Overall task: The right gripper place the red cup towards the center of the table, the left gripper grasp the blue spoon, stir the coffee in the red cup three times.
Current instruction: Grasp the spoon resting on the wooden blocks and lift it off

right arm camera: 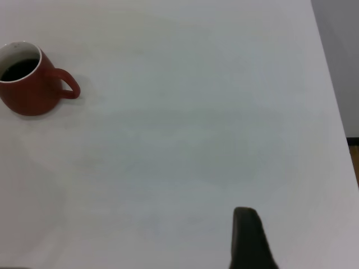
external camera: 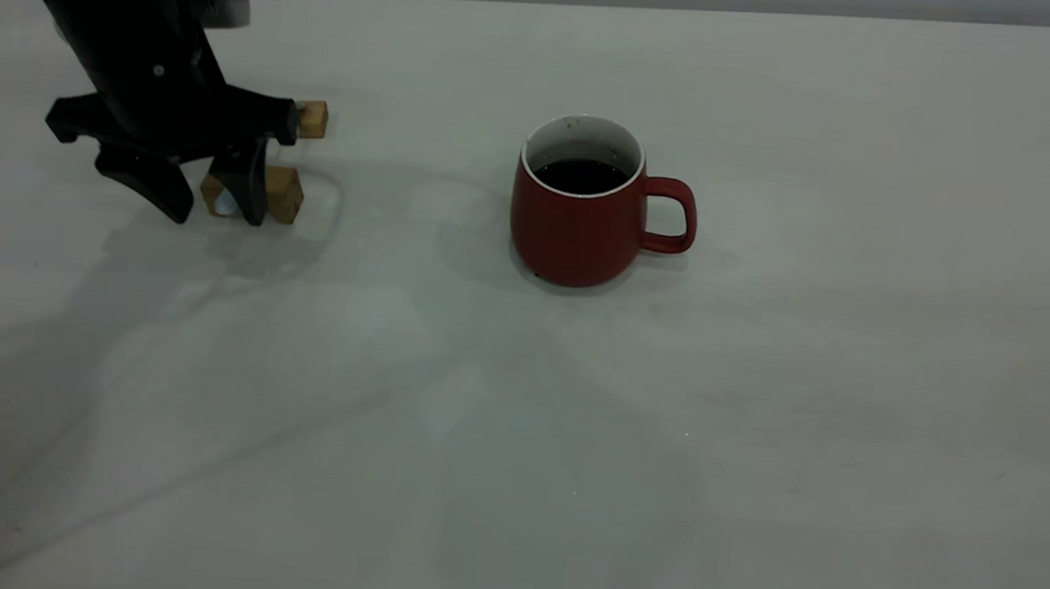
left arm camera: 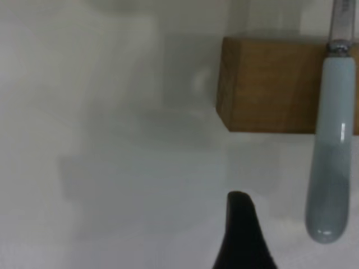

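Nearest the outside camera lies a broad bare stretch of the table [external camera: 512, 478]; past it stands the red cup [external camera: 579, 208], upright near the middle, handle turned away from the left gripper, with the coffee [external camera: 581, 176] dark and level inside. Set there, with nothing holding it, the cup looks already placed, so the first step seems done. The right gripper [right arm camera: 249, 238] is well off to the cup's handle side and outside the exterior view; only one dark finger shows in its wrist view, but its fingers stand open. The left gripper [external camera: 217, 204] is down at the table, well apart from the cup, its fingers spread and one of them in front of the tan wooden blocks [external camera: 283, 193]. In the left wrist view the blue spoon [left arm camera: 332, 151] lies across a block, its pale handle end just beside one finger [left arm camera: 242, 235] but not pinched. The grasp is therefore not yet made, and the carry to the cup and three stirs remain.
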Motion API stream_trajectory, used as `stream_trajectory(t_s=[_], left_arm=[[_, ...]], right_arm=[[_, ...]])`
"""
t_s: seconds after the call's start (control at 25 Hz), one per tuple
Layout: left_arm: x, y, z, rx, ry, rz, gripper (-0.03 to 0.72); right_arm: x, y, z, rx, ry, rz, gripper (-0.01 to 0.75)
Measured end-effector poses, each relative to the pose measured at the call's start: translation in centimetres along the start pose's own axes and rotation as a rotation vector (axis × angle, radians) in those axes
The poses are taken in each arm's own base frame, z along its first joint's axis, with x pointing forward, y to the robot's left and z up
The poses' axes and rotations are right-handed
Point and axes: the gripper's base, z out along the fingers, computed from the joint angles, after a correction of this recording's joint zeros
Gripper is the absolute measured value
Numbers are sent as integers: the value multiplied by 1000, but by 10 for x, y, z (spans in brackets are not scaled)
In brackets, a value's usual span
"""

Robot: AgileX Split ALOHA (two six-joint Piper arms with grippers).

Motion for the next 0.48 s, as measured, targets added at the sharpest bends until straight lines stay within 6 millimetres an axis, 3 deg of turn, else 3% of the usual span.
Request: stream_trajectory(t_s=[0.16,0.4,0.48], left_arm=[[-1,0,4,1,-16,0,474],[-4,0,3,3,-33,0,195],[-5,-1,2,4,-36,0,181]], right_arm=[[0,0,0,0,0,0,511],[0,0,0,0,0,0,511],[0,0,0,0,0,0,511]])
